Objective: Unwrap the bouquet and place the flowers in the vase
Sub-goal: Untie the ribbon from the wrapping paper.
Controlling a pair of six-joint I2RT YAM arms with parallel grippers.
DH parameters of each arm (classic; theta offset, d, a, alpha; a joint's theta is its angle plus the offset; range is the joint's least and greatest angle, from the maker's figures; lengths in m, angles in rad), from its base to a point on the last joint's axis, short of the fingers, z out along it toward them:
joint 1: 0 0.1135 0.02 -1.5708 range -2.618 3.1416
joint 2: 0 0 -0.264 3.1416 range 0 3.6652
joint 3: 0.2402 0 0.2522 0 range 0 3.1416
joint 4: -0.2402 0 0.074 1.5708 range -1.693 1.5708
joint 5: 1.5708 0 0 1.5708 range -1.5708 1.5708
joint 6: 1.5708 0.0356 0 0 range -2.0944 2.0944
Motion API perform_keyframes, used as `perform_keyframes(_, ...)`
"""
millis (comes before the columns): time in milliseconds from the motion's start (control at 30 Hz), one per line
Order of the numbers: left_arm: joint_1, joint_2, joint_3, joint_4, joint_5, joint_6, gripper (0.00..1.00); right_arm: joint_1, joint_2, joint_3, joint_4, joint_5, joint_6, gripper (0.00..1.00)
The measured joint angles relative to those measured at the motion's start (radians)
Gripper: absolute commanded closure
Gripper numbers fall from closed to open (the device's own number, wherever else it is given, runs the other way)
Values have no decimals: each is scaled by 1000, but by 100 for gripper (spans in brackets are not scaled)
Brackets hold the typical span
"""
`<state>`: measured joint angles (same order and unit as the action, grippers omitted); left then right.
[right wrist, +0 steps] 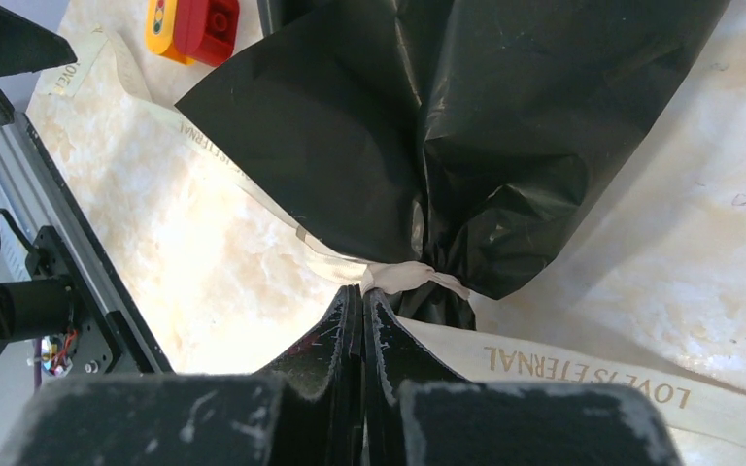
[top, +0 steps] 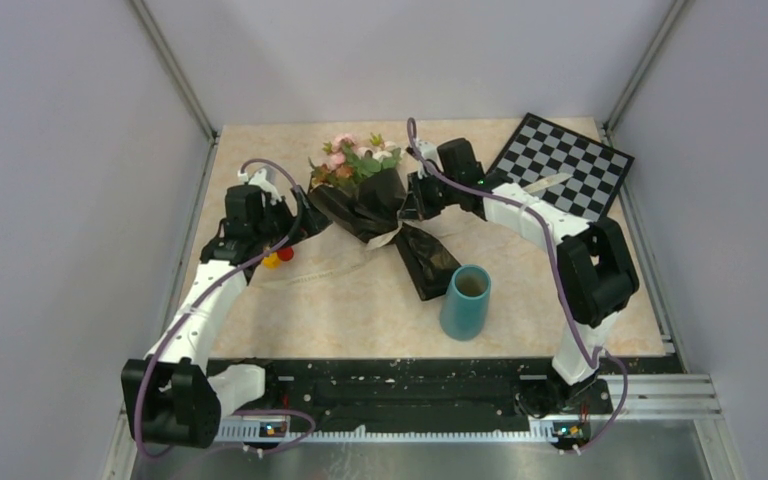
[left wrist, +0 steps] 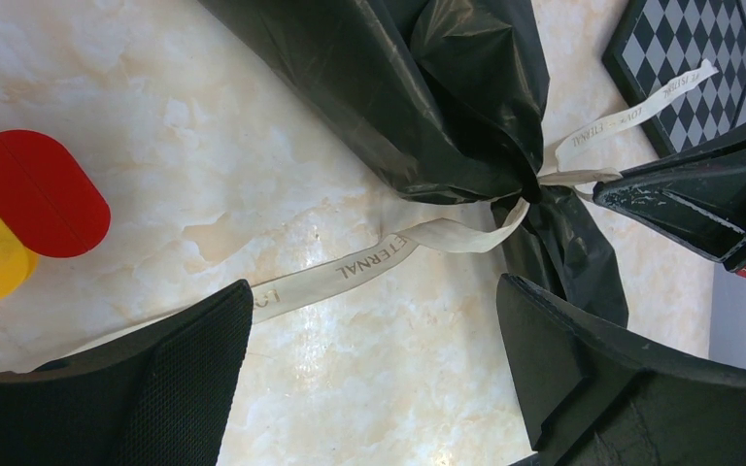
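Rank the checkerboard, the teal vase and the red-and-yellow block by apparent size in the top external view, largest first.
1. Checkerboard, clearly largest.
2. Teal vase, standing upright.
3. Red-and-yellow block, by far the smallest.

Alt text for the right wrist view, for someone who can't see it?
The right gripper, fingers shut, apparently pinching the cream ribbon at the knot tying the black-paper bouquet; a red-and-yellow object lies at top left on the table.
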<state>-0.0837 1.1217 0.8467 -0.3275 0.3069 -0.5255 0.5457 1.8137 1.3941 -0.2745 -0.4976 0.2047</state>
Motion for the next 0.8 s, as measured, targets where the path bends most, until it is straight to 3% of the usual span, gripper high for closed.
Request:
perform_keyframes(200,0,10,-32,74,54,-42,1,18,0,2,-7,0,0,100)
perform_keyframes(800,-21,248,-127,443,229,-262,1,100,30,3,5,-1,21,100)
